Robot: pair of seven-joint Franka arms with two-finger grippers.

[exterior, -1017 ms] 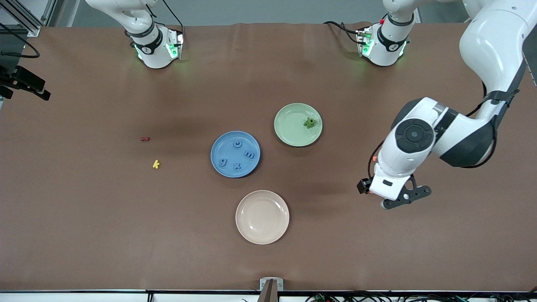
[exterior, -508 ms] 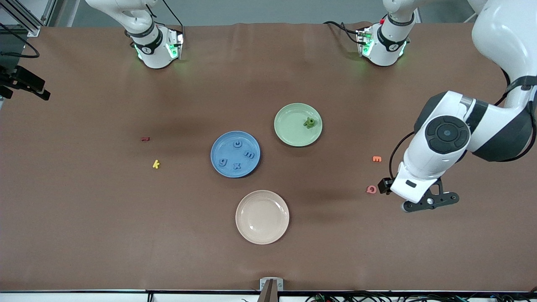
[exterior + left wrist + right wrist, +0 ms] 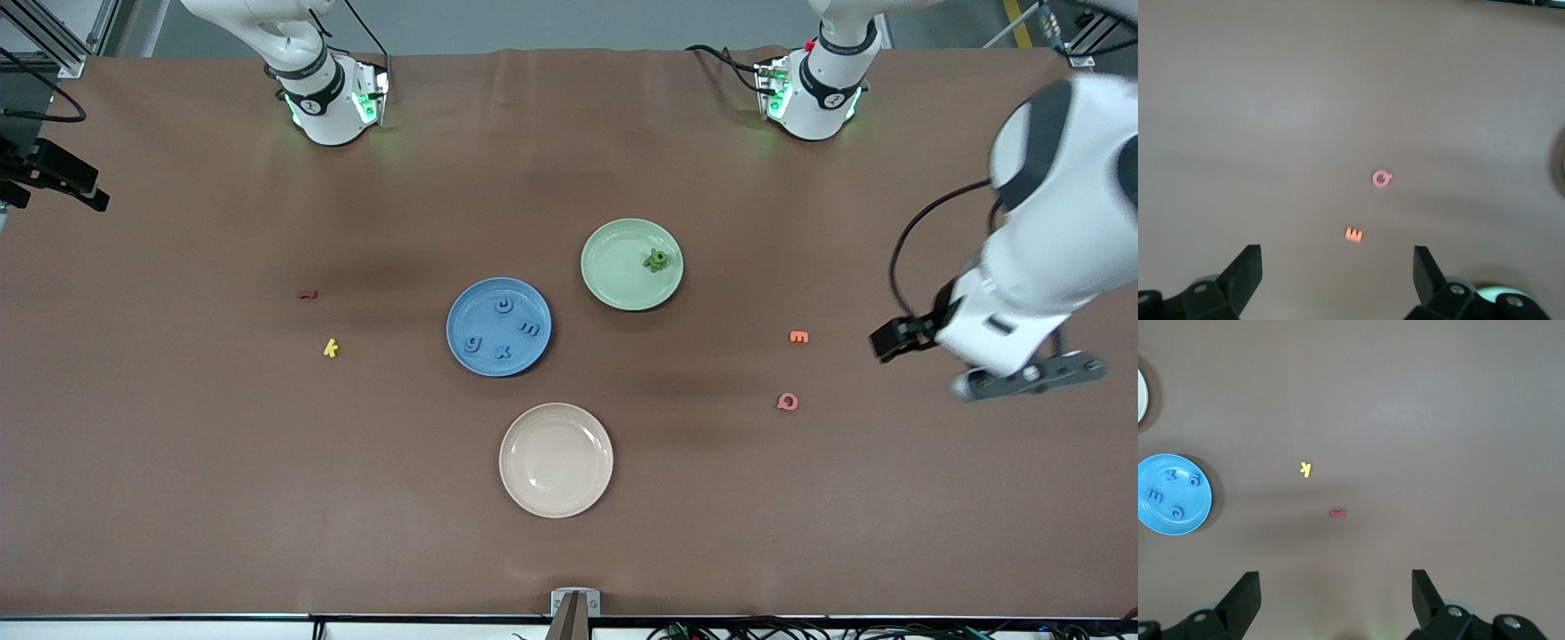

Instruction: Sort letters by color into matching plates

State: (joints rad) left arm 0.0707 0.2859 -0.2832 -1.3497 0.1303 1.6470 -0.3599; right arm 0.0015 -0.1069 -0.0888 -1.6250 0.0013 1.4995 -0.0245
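Note:
The blue plate (image 3: pixel 462 311) lies mid-table and holds several blue letters (image 3: pixel 503 305). It also shows in the right wrist view (image 3: pixel 1188 503). The pale green plate (image 3: pixel 613 267) lies beside it, farther from the front camera, with a small clump of green letters (image 3: pixel 657 260) in it. My left gripper (image 3: pixel 1336 277) is open and empty, up over bare table toward the left arm's end; its arm (image 3: pixel 1022 311) shows in the front view. My right gripper (image 3: pixel 1335 597) is open and empty, high over the table near its base, and waits.
A cream plate (image 3: pixel 556 460) lies nearer the front camera than the blue one. An orange letter (image 3: pixel 798 337) and a pink letter (image 3: pixel 788 402) lie toward the left arm's end. A red letter (image 3: pixel 308 294) and a yellow letter (image 3: pixel 331 348) lie toward the right arm's end.
My left arm has swung away from the plates toward its own end of the table, uncovering the orange and pink letters. The plates, the letters and the right arm have not moved.

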